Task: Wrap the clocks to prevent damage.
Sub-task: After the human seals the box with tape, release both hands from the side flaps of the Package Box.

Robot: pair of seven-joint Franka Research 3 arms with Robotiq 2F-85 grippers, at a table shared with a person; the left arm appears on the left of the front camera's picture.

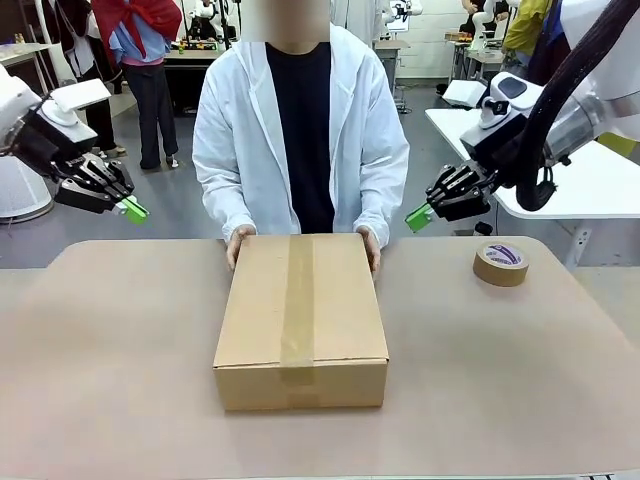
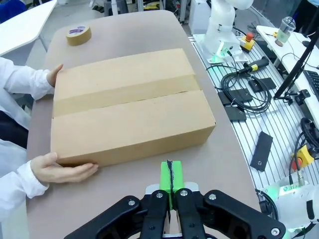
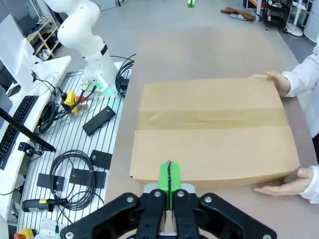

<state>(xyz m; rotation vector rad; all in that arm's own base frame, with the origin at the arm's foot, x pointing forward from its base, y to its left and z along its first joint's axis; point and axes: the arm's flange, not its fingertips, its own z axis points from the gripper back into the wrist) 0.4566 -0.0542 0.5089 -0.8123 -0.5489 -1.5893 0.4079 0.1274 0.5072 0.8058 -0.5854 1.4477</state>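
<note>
I am holding my left end effector (image 1: pixel 131 209) and right end effector (image 1: pixel 419 217) clenched on nothing, hovering above the bench (image 1: pixel 120 340). Between them and lower, the taped carton (image 1: pixel 301 318) is resting; a person's hands (image 1: pixel 238 243) are gripping its far edge. The clocks are not visible to me. A tape roll (image 1: pixel 501 263) is lying below my right end effector.

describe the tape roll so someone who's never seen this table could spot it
Start at the big brown cardboard carton in the middle of the table. Look past its far corner on the robot's right: the tape roll lies flat there alone, a small brown ring, the only round thing.
</note>
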